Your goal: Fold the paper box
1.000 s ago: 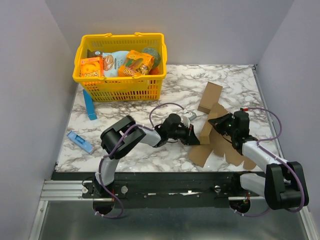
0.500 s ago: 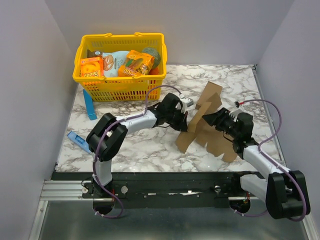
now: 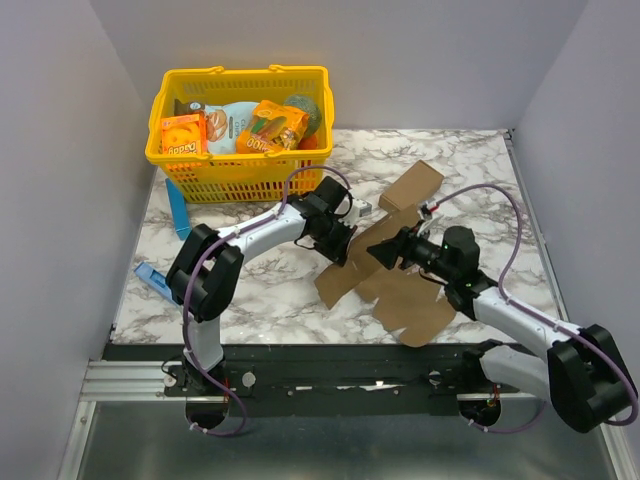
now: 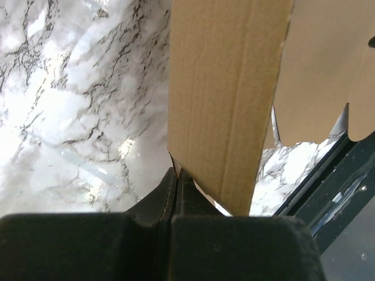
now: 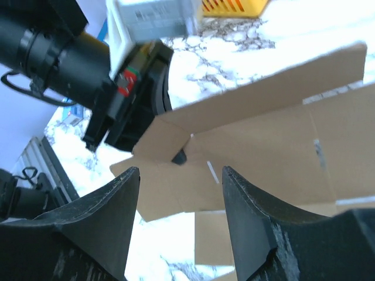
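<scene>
shifted leftward since a second ago: paper box (image 3: 400,297), flat sheet lying mid-table (image 3: 250,295), one panel raised. my left hand (image 4: 177,175): clenched on that panel's corner. my right hand (image 5: 179,170): released, poised above the creases. method: i keep the corner pinned and press along a crease, not mid-flap.

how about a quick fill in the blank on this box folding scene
1. The left gripper is ___ on an edge of the paper box.
2. The right gripper has its jaws ___ and holds nothing.
3. The orange snack boxes sit in a ___ basket.

Missing words: shut; open; yellow
</scene>
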